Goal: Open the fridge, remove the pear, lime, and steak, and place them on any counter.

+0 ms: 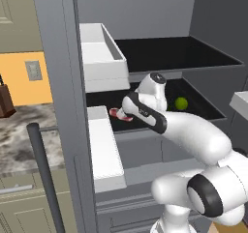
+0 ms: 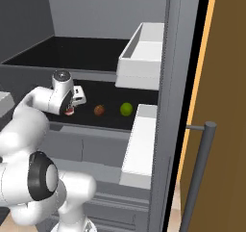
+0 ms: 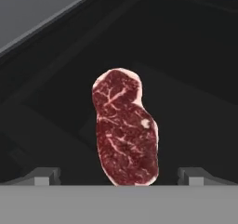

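Marbled raw-meat steak [image 3: 125, 128] lies on the matt dark fridge [image 1: 203, 58] shelf.

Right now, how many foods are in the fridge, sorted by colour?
Red: 1, the steak
Green: 1, the lime
Brown: 1, a small round fruit, likely the pear
Total: 3, all on the same dark shelf

Fridge [image 1: 58, 82] doors stand open. Steak [image 3: 125, 128] lies flat on the dark middle shelf; lime [image 2: 126, 109] sits further along the same shelf.
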Controlling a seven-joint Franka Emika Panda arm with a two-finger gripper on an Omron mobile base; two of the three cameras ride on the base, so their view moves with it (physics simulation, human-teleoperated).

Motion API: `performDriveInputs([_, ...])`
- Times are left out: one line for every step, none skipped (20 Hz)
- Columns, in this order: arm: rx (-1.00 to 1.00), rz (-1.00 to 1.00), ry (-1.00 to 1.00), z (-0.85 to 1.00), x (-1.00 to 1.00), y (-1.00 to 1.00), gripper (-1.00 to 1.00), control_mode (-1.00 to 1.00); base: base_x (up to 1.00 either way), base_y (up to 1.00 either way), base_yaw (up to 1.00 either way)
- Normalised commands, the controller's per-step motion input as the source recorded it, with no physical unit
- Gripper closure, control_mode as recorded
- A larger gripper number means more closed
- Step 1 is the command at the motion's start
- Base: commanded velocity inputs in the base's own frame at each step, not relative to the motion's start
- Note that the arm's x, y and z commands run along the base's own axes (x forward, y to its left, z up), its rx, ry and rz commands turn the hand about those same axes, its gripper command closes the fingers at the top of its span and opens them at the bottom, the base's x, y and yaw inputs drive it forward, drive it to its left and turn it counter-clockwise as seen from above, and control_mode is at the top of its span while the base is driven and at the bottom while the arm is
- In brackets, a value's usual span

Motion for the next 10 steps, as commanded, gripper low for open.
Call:
performDriveInputs([0.0, 0.0, 0.02, -0.45, 0.65, 0.1, -1.0, -1.0, 0.0, 0.0, 0.0])
performDriveInputs([0.0, 0.0, 0.04, -0.44, 0.59, 0.08, -1.0, -1.0, 0.0, 0.0, 0.0])
performDriveInputs([0.0, 0.0, 0.04, -0.39, 0.54, 0.11, -1.0, -1.0, 0.0, 0.0, 0.0])
performDriveInputs([0.0, 0.0, 0.04, -0.35, 0.54, 0.11, -1.0, -1.0, 0.0, 0.0, 0.0])
performDriveInputs([0.0, 0.0, 0.04, -0.32, 0.58, 0.14, -1.0, -1.0, 0.0, 0.0, 0.0])
performDriveInputs([0.0, 0.0, 0.05, -0.27, 0.6, 0.14, -1.0, -1.0, 0.0, 0.0, 0.0])
performDriveInputs([0.0, 0.0, 0.05, -0.28, 0.59, 0.11, -1.0, -1.0, 0.0, 0.0, 0.0])
performDriveInputs([0.0, 0.0, 0.05, -0.26, 0.57, 0.1, -1.0, -1.0, 0.0, 0.0, 0.0])
performDriveInputs([0.0, 0.0, 0.05, -0.27, 0.53, 0.07, -1.0, -1.0, 0.0, 0.0, 0.0])
performDriveInputs([0.0, 0.0, 0.05, -0.31, 0.43, 0.07, -1.0, -1.0, 0.0, 0.0, 0.0])
